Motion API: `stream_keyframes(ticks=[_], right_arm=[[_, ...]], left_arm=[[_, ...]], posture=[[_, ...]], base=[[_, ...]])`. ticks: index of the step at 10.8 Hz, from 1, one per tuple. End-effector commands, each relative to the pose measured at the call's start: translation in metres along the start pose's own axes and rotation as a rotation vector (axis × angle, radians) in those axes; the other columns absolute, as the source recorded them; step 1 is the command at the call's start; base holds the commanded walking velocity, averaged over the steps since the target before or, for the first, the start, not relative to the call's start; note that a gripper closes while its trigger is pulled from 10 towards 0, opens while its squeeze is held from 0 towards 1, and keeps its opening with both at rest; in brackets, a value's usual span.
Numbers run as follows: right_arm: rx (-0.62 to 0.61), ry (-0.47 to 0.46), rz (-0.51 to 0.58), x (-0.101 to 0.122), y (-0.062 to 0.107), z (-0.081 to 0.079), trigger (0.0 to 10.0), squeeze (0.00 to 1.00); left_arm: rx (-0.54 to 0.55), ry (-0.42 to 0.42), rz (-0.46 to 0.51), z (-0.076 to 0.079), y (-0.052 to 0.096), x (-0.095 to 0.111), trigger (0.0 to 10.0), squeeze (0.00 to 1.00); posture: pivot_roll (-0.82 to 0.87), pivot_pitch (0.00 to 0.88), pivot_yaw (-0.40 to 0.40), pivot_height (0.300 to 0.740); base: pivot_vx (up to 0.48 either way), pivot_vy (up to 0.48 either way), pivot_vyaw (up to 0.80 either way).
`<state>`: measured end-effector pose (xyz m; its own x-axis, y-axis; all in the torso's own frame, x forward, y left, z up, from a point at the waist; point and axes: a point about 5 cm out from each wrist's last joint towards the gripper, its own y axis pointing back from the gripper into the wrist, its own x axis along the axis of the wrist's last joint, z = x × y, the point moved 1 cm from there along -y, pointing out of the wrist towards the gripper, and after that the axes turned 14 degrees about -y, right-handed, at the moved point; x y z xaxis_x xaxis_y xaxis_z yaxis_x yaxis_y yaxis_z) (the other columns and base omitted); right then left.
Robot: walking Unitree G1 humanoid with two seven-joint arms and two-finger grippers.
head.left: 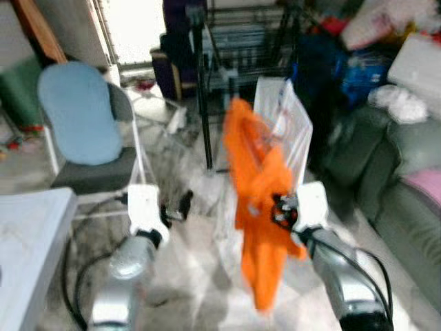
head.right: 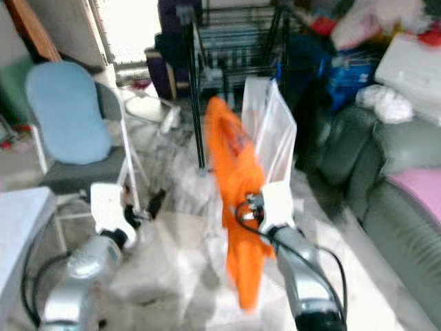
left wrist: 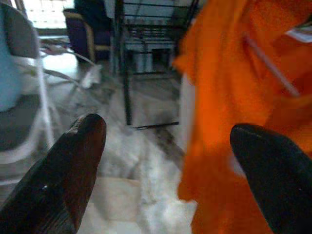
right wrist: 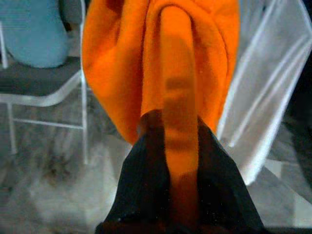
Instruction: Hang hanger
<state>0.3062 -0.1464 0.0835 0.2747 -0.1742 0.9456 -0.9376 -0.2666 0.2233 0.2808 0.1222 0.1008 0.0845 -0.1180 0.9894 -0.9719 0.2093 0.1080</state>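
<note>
Over marble floor point(head.left: 186, 276), right tool point(right wrist: 178, 146) pinches orange garment point(head.left: 258, 200); left tool point(left wrist: 165, 161) gapes.

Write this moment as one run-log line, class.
right pincer: shut on orange garment | left pincer: open, empty | black rack: ahead | views: blurred

A garment point(head.left: 258, 207) is held up at the middle of the scene, clamped between the closed fingers point(right wrist: 146, 185) of the right tool point(head.left: 281, 210). To its left the left tool point(head.left: 180, 207) is found, spread wide and apart from the garment. Just behind the garment a laundry basket point(head.left: 293, 114) stands on the floor point(head.left: 186, 276). Behind that a wire rack point(head.left: 241, 41) is placed. A chair point(head.left: 89, 138) is set on the far left, and a sofa point(head.left: 406, 200) on the right. The corner of a table point(head.left: 27, 234) lies at the near left.
</note>
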Motion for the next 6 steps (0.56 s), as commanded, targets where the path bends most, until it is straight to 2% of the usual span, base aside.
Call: stream_keyframes(ticks=[1, 6], right_arm=[[0.012, -0.002, 0.049, 0.0113, -0.0016, -0.0020, 10.0, 0.00], [0.036, 0.002, 0.033, 0.0083, -0.0023, -0.0062, 10.0, 0.00]], left_arm=[[0.002, -0.014, 0.007, -0.0015, -0.0009, 0.0018, 10.0, 0.00], [0.023, -0.019, -0.001, 0.0005, -0.0007, -0.0005, 10.0, 0.00]], posture=[[-0.01, 0.000, 0.031, 0.740], [-0.01, 0.000, 0.031, 0.740]], base=[[0.000, -0.292, 0.00], [0.000, -0.313, 0.00]])
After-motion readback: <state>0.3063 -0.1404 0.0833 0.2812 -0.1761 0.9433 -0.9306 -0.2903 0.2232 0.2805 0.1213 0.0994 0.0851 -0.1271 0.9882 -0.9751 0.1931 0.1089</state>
